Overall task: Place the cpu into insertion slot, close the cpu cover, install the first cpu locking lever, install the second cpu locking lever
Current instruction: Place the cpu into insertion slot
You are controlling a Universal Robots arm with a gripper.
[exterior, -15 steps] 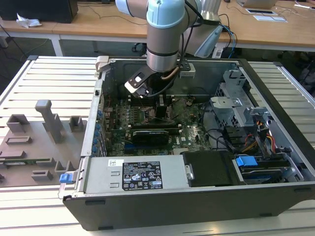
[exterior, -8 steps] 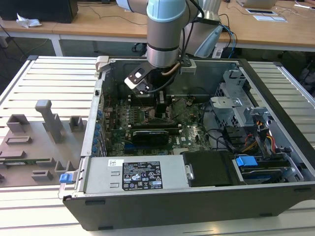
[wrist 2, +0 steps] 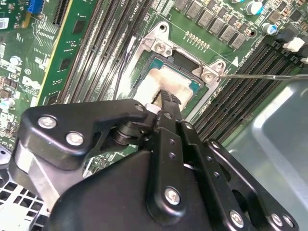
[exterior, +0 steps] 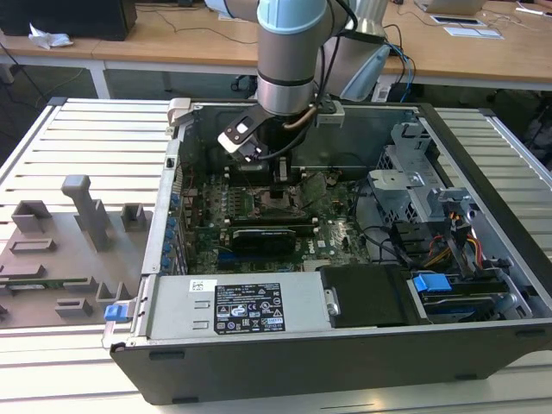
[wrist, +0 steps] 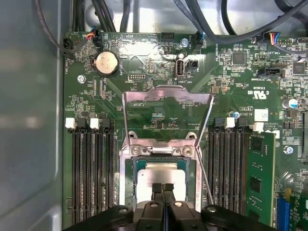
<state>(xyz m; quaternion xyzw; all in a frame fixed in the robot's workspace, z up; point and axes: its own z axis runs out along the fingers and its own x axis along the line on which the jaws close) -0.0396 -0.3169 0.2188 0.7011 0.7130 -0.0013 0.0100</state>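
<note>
Slatted metal table carries your open computer case, wooden desks behind; in the first wrist view the cover stands raised above the slot, the cpu seated inside; the second wrist view adds a thin lever crossing the memory slots; your gripper is closed, empty, tips at the cpu's top.

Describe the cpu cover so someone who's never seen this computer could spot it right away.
Inside the open computer case, on the green motherboard, find the square insertion slot between the black memory slots. The cpu cover is the thin silvery frame swung open from its edge; unlike its neighbours, green board shows through its large window.
</note>
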